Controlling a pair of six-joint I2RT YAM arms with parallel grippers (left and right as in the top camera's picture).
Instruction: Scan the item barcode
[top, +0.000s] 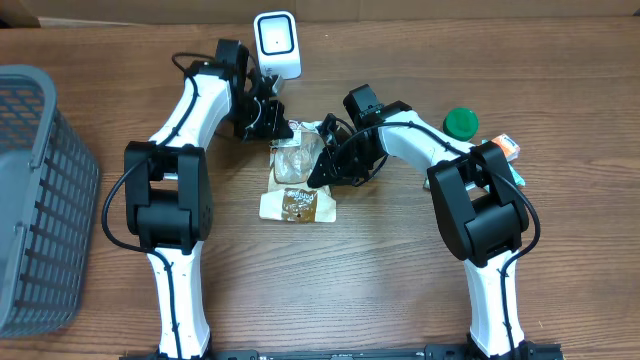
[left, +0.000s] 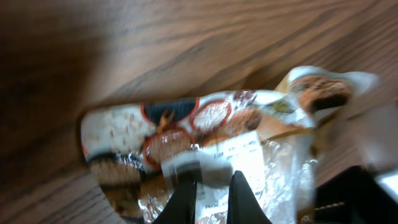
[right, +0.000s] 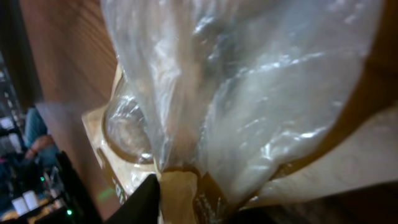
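Snack packet (top: 295, 162) lies on the table (top: 380, 290) near the scanner (top: 276, 42), not yet presented. Left gripper (left: 212, 185) is closed, pinching its label. Right gripper (top: 323, 172) meets the plastic, but whether it grips cannot be told. Scan outstanding.

White shells, black joints and looping cables end in a black left pincer (left: 212, 190) and right pincer (top: 317, 177).

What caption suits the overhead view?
The left end effector and right end effector meet at a bag in front of the scanner; basket at left.
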